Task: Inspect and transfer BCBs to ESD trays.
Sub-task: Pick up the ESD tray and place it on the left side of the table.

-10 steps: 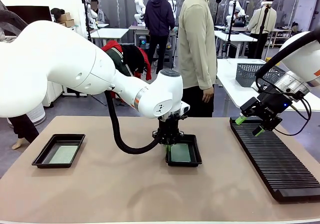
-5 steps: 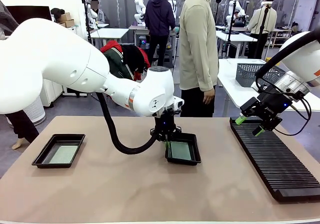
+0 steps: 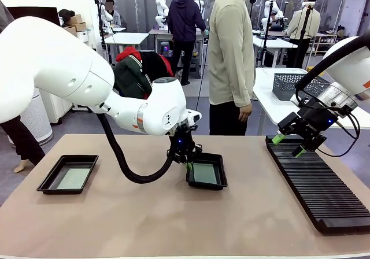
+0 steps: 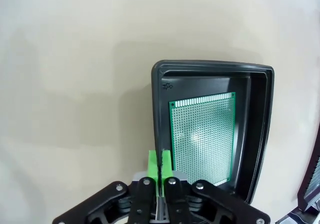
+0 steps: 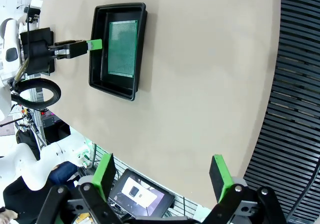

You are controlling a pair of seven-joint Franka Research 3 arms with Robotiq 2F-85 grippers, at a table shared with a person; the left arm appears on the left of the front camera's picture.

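Observation:
An ESD tray (image 3: 207, 187) lies mid-table with a green BCB (image 3: 203, 173) flat inside. My left gripper (image 3: 186, 162) is shut on this tray's left rim. In the left wrist view the green pads (image 4: 154, 165) pinch the tray's wall (image 4: 157, 109) beside the BCB (image 4: 202, 134). The right wrist view shows the same tray (image 5: 116, 8), its BCB (image 5: 122, 41) and the left gripper (image 5: 95, 45) at its edge. A second ESD tray (image 3: 43, 185) at the far left holds another BCB (image 3: 72, 178). My right gripper (image 3: 287, 144) hangs open and holds nothing above the far end of the rack; its fingers (image 5: 162, 166) stand wide apart.
A long black slotted rack (image 3: 318, 184) runs along the table's right side, also seen as the rack (image 5: 295, 84). A person (image 3: 231, 51) stands at the far edge. A grey mesh basket (image 3: 292, 84) sits on the table behind. Bare table lies between the trays.
My left arm has pulled the middle tray a little to the left and toward the far side, gripper staying shut on its rim. The right arm has not moved.

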